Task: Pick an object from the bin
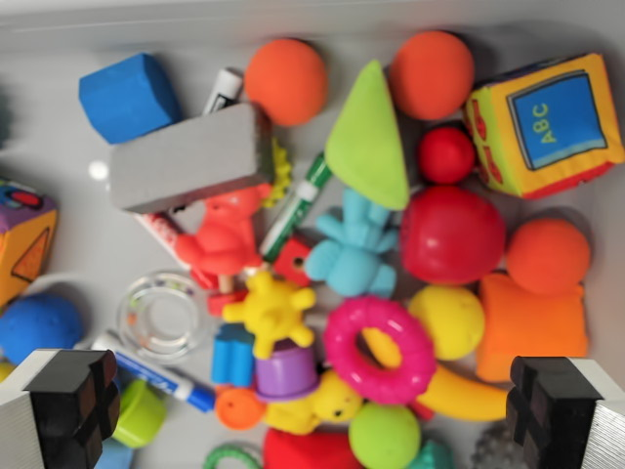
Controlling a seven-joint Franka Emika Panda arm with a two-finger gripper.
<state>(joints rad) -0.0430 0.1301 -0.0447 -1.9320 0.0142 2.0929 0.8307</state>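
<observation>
Toys crowd the grey bin [59, 244] below my camera, packed edge to edge on the wrist view's right and looser on its left. My claw [312, 410] hangs spread wide and empty, its two black fingertips [73, 401] at the bottom corners of the view, well apart. Between them, and a little toward the top, lies the pink ring [379, 350], flat and face up, resting on a yellow banana [459, 393] and just beside the yellow spiky toy [271, 311]. I judge the ring the nearest clean target: it sits almost on the claw's centre line, slightly to the wrist view's right. Its hole offers a rim to pinch, so one finger could drop inside. The purple cup [286, 371] and green ball [384, 436] press close and may get nudged.
</observation>
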